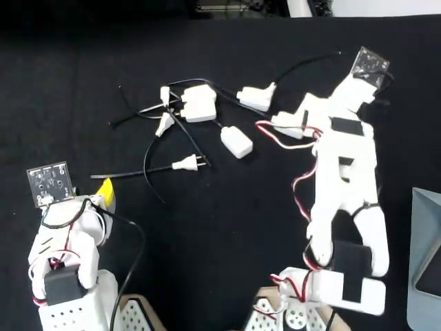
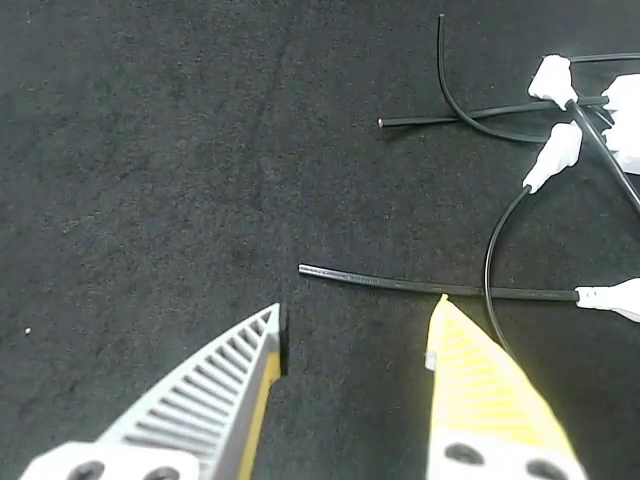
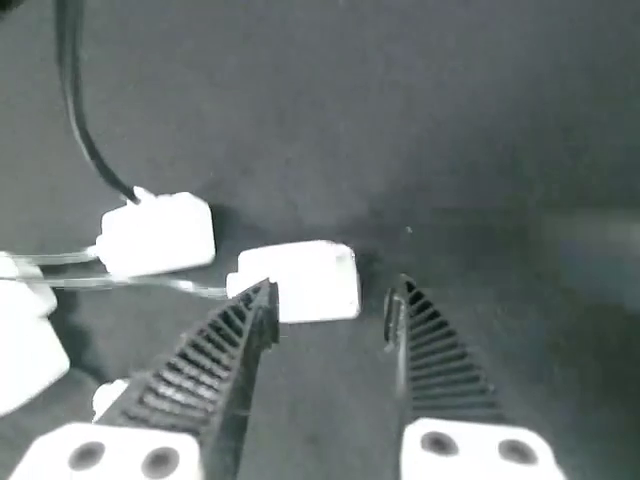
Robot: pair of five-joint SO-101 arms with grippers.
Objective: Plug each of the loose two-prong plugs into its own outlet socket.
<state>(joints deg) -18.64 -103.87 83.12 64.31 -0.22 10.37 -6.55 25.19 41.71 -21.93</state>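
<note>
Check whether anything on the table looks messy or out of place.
The cords cross each other in a loose tangle, and the sockets lie scattered at odd angles among them. One plug lies apart from the rest, unplugged. Nothing looks damaged.

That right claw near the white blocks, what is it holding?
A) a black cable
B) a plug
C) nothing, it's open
C: the right gripper is open and grips nothing; a white block lies by its tips.

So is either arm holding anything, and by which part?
Nothing. The left tool is open above the black tabletop, and the right tool is open near a white outlet socket without gripping it.
</note>
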